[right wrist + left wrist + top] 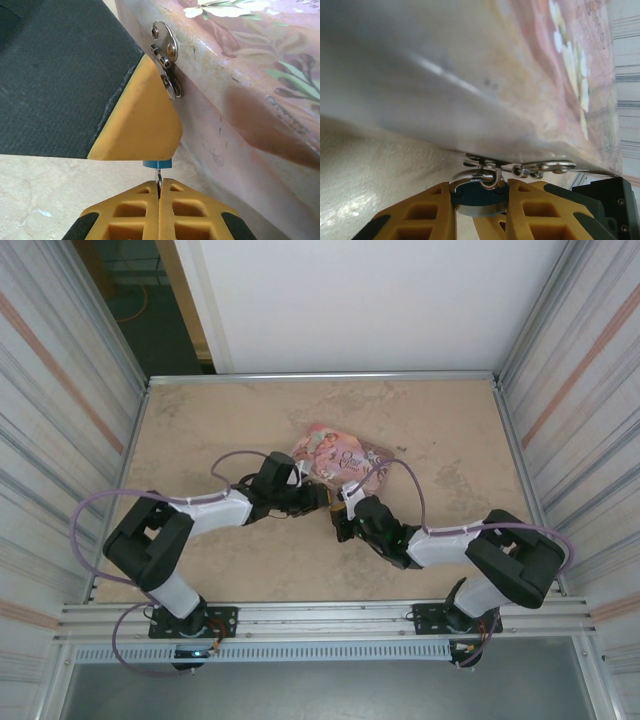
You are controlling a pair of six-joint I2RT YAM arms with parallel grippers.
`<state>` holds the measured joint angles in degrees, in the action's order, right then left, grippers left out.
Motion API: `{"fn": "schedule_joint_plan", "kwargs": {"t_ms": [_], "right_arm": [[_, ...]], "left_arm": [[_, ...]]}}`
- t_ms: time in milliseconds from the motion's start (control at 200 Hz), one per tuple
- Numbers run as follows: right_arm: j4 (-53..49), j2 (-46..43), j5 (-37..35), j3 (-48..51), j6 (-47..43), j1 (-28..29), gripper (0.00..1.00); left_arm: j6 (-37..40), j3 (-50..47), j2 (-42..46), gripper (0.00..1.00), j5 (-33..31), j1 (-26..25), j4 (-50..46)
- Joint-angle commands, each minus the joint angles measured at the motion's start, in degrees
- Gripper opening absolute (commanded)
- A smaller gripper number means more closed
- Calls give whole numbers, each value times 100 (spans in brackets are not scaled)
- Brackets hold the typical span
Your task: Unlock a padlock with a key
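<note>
Left gripper (480, 194) clamps padlock (478, 201), which hangs on hasp (167, 60) at near edge of tin (340, 455), centre of table (200, 420). Right gripper (159, 186) pinches key (158, 176), tip at padlock base. Risks: thin key twists in pinch, goes in off-axis, jams; push slides tin.

padlock (474, 196) mostly hidden, key (158, 175) a bare sliver

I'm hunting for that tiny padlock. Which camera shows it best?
Left wrist view: the padlock, blue body and silvery shackle, sits close in the left gripper. Right wrist view catches a blue sliver; top view, too small to tell.
</note>
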<state>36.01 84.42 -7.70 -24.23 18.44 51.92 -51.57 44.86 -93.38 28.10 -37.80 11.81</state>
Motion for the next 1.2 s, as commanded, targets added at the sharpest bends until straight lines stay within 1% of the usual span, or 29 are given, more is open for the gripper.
{"fn": "schedule_joint_plan", "kwargs": {"t_ms": [0,110,220,326,476,752,947,1117,1197], "right_arm": [[543,48,111,0,173,-14,0],[517,99,102,57,230,-24,0],[471,167,104,93,291,-50,0],[451,222,102,134,360,-59,0],[439,245,45,169,423,-68,0],[416,184,62,242,451,-79,0],[225,47,145,242,485,-86,0],[-194,-172,253,143,674,-115,0],[-509,-348,444,46,863,-191,0]], "left_arm": [[-235,-96,-209,8,600,-131,264],[-231,-95,-281,11,590,-132,295],[-222,-100,-296,18,574,-137,288],[-204,-96,-276,28,532,-131,262],[-122,-91,-166,37,456,-136,124],[22,-100,233,48,300,-99,-281],[118,-360,868,54,192,107,-443],[139,-874,1722,58,24,481,-296],[98,-1148,2150,61,-94,666,-221]]}}
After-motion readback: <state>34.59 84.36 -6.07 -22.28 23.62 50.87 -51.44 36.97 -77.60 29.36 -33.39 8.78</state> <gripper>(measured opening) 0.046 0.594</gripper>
